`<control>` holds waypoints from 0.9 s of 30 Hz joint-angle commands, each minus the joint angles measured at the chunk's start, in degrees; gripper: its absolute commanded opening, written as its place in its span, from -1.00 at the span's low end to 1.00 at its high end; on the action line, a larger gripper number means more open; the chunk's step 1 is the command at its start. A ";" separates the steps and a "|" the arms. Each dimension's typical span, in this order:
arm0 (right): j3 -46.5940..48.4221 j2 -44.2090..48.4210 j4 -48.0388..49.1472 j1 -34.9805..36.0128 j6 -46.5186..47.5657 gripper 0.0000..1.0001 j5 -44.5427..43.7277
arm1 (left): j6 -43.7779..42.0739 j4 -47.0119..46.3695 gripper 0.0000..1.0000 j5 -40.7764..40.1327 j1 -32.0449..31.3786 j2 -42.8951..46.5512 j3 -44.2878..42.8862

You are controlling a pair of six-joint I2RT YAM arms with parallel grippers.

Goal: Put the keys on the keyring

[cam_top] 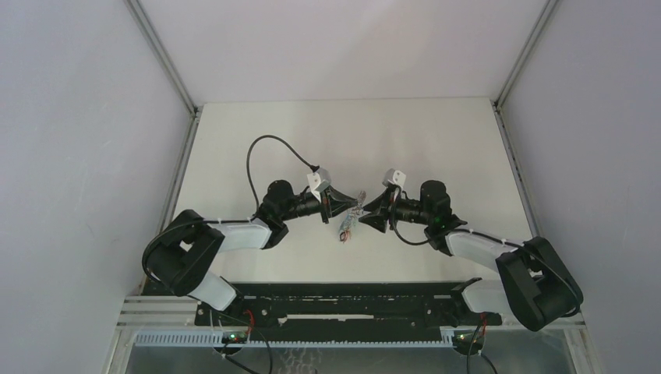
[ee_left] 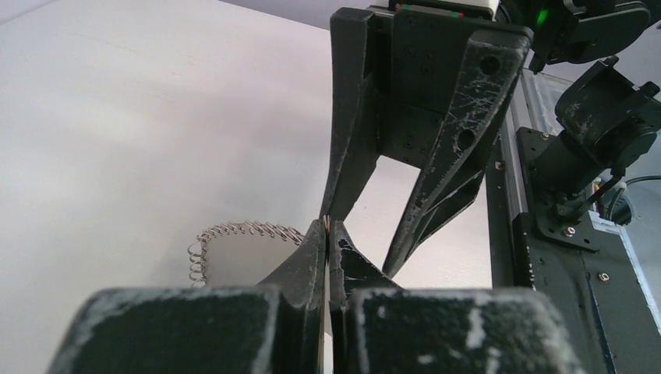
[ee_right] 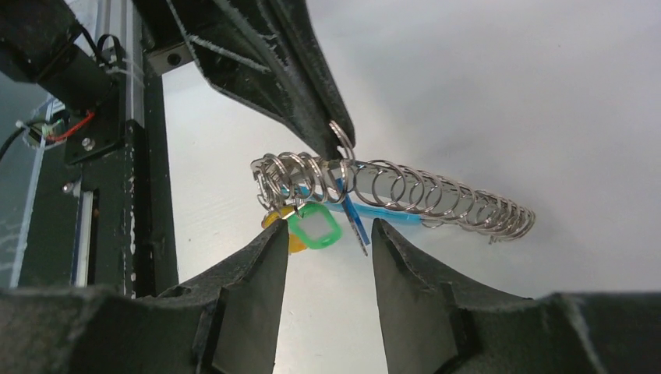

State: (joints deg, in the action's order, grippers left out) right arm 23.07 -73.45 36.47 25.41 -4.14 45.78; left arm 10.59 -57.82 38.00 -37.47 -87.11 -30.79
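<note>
Two grippers meet mid-frame: the left gripper (ee_right: pixel 337 139) pinches the keyring (ee_right: pixel 436 201), its long axis crosswise just above the right gripper (ee_right: pixel 329 231), fingers parted.

Note for you, operator: no text, label, brand, number or sign can be read in any of the three views.
</note>
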 commanded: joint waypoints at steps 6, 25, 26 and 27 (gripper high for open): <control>1.92 -0.79 1.51 -0.18 11.03 -0.26 4.71 | 0.73 -4.25 -0.99 1.64 0.30 1.01 0.19; 3.80 -7.11 7.73 0.41 11.70 -0.64 5.88 | 1.53 -4.93 -0.99 2.52 0.30 0.98 0.19; 3.82 -6.81 7.23 0.36 11.95 -0.73 6.03 | 1.47 -5.01 -0.99 2.52 0.30 0.96 0.22; 3.82 -6.35 6.40 0.38 12.22 -0.83 6.11 | 1.41 -4.96 -0.99 2.48 0.30 0.91 0.28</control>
State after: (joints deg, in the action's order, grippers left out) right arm 24.93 -80.79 41.19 25.54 6.63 50.24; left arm 11.42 -58.02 39.42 -37.45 -87.11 -30.79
